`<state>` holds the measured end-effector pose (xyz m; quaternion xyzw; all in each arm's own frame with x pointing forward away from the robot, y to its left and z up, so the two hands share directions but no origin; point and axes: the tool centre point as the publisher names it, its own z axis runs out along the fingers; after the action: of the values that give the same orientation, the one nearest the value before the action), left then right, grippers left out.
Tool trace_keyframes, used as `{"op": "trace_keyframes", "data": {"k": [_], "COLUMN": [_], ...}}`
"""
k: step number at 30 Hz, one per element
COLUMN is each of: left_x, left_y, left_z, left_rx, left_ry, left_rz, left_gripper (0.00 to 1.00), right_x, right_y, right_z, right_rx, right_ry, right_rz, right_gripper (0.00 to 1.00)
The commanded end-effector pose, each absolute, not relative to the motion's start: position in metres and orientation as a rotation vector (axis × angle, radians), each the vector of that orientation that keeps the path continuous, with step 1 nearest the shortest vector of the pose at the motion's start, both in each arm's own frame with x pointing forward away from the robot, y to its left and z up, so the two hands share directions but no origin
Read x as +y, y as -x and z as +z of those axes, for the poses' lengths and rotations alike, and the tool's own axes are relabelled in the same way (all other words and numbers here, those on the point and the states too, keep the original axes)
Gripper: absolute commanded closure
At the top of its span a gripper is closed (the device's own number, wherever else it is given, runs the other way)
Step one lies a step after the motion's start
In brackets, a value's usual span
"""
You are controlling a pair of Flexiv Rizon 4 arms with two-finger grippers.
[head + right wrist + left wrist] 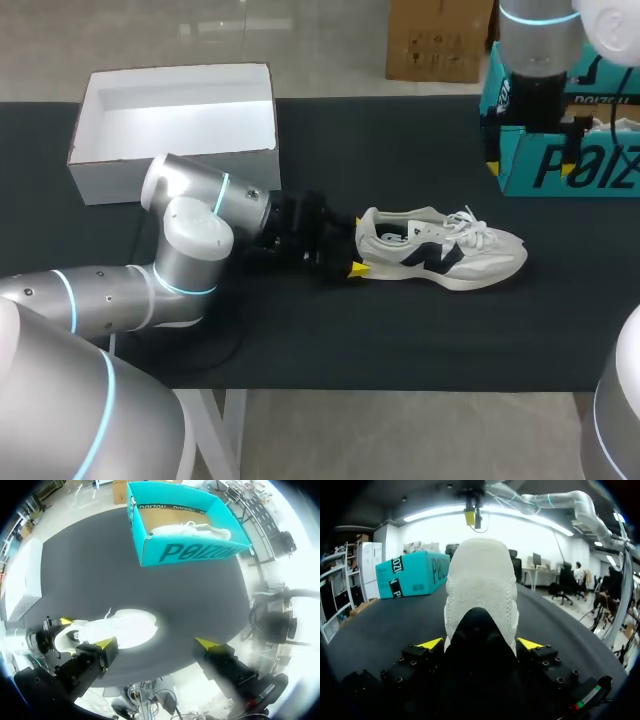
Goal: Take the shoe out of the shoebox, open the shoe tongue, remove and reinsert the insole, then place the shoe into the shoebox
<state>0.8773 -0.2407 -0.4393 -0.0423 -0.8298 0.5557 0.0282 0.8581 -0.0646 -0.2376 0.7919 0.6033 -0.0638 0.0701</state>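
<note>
A white and grey sneaker (440,250) with a dark side mark lies on its sole on the black table, toe toward the right. My left gripper (357,246) is at its heel, with a yellow tip on each side. In the left wrist view the heel (481,580) fills the gap between the fingers and the open tips do not clamp it. The right wrist view shows the sneaker (125,627) from above. My right gripper (157,643) hangs high over the table, open and holding nothing. The teal shoebox (560,160) stands at the back right, under my right arm.
A second white shoe (190,530) lies inside the teal shoebox (190,552). An open white box (180,110) stands at the back left. Bare black tabletop (420,340) lies in front of the sneaker and between it and the shoebox.
</note>
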Motion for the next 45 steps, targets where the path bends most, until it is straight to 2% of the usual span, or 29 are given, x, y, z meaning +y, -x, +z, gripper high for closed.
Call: {"op": "trace_keyframes", "data": {"k": [1,18,45], "left_x": [-0.242,-0.242,-0.242], "left_y": [-0.878,-0.878,-0.878], "left_z": [-0.441,-0.441,-0.441], "left_rx": [-2.563,-2.563,-2.563], "left_ry": [0.132,0.132,0.132], "left_rz": [1.708,1.708,1.708], "left_gripper": [1.0,1.0,1.0], "right_x": [-0.037,0.029,0.076], "right_y": [-0.848,-0.815,-0.846], "right_z": [-0.247,-0.274,-0.331], "right_rx": [1.804,1.849,1.82], "right_ry": [-2.355,-2.276,-2.19], "right_rz": [-0.227,-0.337,-0.222], "right_gripper": [0.0,0.0,0.0]}}
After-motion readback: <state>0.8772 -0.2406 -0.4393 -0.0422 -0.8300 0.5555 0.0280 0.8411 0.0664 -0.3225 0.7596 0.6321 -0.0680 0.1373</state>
